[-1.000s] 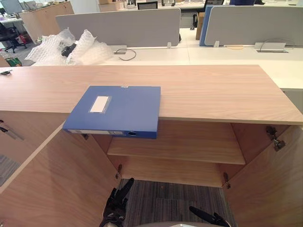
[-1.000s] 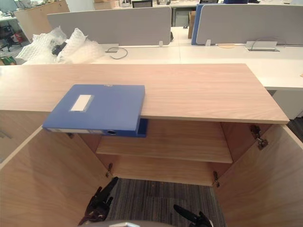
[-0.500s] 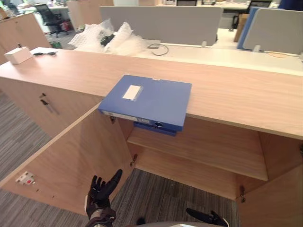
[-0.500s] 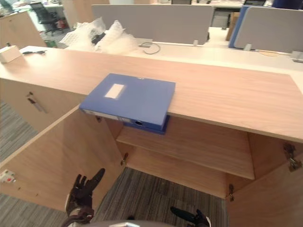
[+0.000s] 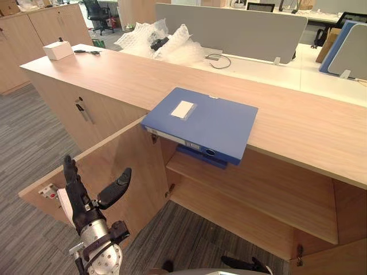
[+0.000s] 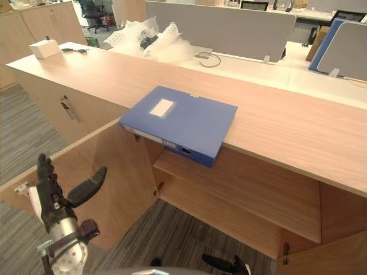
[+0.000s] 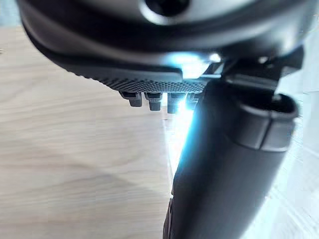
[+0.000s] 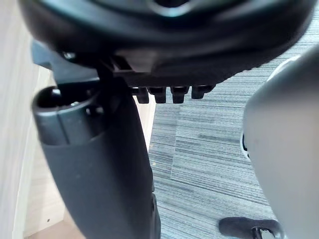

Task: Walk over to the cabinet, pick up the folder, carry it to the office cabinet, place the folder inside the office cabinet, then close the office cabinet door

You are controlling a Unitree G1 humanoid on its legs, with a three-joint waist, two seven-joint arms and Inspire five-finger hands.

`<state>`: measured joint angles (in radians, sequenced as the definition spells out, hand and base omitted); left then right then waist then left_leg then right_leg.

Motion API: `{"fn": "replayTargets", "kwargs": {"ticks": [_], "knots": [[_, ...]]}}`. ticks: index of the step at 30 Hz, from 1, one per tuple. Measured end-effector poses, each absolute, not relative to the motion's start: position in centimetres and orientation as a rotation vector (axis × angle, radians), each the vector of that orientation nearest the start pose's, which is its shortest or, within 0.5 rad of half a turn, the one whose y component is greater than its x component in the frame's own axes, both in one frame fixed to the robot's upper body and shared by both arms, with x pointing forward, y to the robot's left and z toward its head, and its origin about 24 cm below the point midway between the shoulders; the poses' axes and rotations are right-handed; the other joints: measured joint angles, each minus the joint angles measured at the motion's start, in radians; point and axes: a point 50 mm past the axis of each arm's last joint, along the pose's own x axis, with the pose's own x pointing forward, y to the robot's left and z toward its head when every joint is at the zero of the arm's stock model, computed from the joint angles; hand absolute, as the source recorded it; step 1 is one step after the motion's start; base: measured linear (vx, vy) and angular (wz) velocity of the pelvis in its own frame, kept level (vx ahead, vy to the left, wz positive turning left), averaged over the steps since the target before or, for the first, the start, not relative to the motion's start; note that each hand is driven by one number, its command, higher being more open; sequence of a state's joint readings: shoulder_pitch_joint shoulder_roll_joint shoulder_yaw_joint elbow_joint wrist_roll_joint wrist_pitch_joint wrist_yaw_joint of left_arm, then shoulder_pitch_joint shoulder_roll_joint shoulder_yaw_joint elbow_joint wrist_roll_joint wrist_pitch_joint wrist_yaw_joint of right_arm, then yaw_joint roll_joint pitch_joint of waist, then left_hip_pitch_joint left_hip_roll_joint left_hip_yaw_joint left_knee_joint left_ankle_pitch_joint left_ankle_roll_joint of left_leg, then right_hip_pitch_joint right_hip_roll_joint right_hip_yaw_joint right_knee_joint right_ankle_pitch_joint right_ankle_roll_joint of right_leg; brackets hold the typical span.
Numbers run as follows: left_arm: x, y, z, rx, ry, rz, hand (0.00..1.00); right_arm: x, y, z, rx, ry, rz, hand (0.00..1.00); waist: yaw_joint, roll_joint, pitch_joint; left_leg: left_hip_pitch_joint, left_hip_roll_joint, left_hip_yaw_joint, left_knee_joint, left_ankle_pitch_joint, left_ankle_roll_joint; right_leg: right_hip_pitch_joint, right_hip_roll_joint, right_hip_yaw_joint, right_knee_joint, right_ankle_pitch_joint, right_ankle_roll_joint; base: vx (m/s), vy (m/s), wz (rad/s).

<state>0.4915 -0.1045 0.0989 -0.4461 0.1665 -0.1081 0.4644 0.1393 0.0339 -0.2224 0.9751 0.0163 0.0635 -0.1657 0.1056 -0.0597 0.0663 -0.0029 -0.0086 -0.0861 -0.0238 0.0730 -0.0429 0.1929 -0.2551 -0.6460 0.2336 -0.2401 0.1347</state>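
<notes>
left robot hand (image 5: 85,203) upright, fingers straight, thumb spread wide; blue folder (image 5: 200,119) lies on cabinet (image 5: 114,74).

The blue folder (image 5: 200,120) lies flat on the wooden cabinet (image 5: 298,123), its front edge overhanging the open compartment. The left hand (image 5: 86,200) is raised before the open door (image 5: 135,166), fingers straight and thumb spread.

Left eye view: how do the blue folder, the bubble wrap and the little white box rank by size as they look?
1. Blue folder, the largest.
2. Bubble wrap, though it lies farther back, so its true size is unsure.
3. White box, the smallest.
</notes>
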Motion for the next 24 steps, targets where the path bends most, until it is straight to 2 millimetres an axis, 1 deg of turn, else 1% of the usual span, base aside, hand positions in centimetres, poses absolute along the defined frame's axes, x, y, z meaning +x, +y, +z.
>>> {"fn": "replayTargets", "kwargs": {"ticks": [4,6,8,10,11,13,16,21,24], "knots": [[14.8,19.7,8.3,0.314,-0.215,0.721,1.0,7.5,-17.5,-16.6,0.034,1.188,-0.355,1.0,-0.002,0.004,-0.035,0.002,0.01,0.016,-0.003,-0.002,-0.003,-0.006,0.012,0.018,-0.014,0.004,-0.003,-0.04,-0.02,-0.1],[15.2,19.1,9.0,0.39,-0.268,0.708,1.0,7.5,-17.7,-16.7,0.004,1.198,-0.341,1.0,-0.002,0.014,-0.043,0.007,0.016,0.027,-0.005,-0.003,-0.005,-0.009,0.017,0.032,-0.016,0.006,-0.004,-0.04,-0.026,-0.22],[15.7,18.3,9.6,0.489,-0.328,0.647,1.0,7.4,-18.0,-16.8,-0.028,1.211,-0.327,1.0,0.0,0.025,-0.056,0.01,0.025,0.046,-0.014,-0.003,-0.005,-0.02,0.029,0.054,-0.02,0.007,-0.007,-0.04,-0.032,-0.29],[16.4,17.3,10.2,0.654,-0.414,0.529,1.0,7.4,-18.4,-16.9,-0.048,1.227,-0.32,1.0,-0.002,0.038,-0.074,0.016,0.036,0.07,-0.026,0.0,-0.01,-0.036,0.044,0.085,-0.026,0.012,-0.016,-0.04,-0.024,-0.36],[16.6,17.1,10.4,0.688,-0.436,0.503,1.0,7.5,-18.5,-16.9,-0.051,1.228,-0.321,1.0,-0.003,0.041,-0.075,0.016,0.039,0.075,-0.027,0.001,-0.011,-0.038,0.047,0.093,-0.027,0.014,-0.018,-0.03,-0.027,-0.3],[17.1,16.5,10.9,0.798,-0.496,0.436,1.0,7.2,-19.1,-17.0,-0.068,1.241,-0.324,1.0,-0.019,0.053,-0.081,0.02,0.048,0.078,-0.029,0.003,-0.014,-0.042,0.057,0.107,-0.03,0.015,-0.023,-0.02,-0.041,-0.19],[17.6,16.5,11.0,0.884,-0.524,0.41,1.0,7.3,-19.4,-17.0,-0.073,1.241,-0.318,1.0,-0.023,0.064,-0.087,0.021,0.06,0.079,-0.035,0.006,-0.019,-0.053,0.068,0.131,-0.029,0.015,-0.032,-0.03,-0.05,-0.2],[17.9,16.9,10.1,0.975,-0.502,0.36,1.0,7.4,-19.5,-17.0,-0.085,1.248,-0.296,1.0,-0.024,0.069,-0.087,0.026,0.079,0.081,-0.047,0.016,-0.03,-0.072,0.085,0.155,-0.022,0.011,-0.046,-0.04,-0.038,-0.12],[18.1,17.2,9.5,1.019,-0.481,0.321,1.0,7.6,-19.6,-17.0,-0.097,1.239,-0.286,1.0,-0.026,0.073,-0.08,0.032,0.083,0.081,-0.051,0.019,-0.028,-0.074,0.088,0.16,-0.014,0.008,-0.051,-0.06,-0.022,-0.04]]}}
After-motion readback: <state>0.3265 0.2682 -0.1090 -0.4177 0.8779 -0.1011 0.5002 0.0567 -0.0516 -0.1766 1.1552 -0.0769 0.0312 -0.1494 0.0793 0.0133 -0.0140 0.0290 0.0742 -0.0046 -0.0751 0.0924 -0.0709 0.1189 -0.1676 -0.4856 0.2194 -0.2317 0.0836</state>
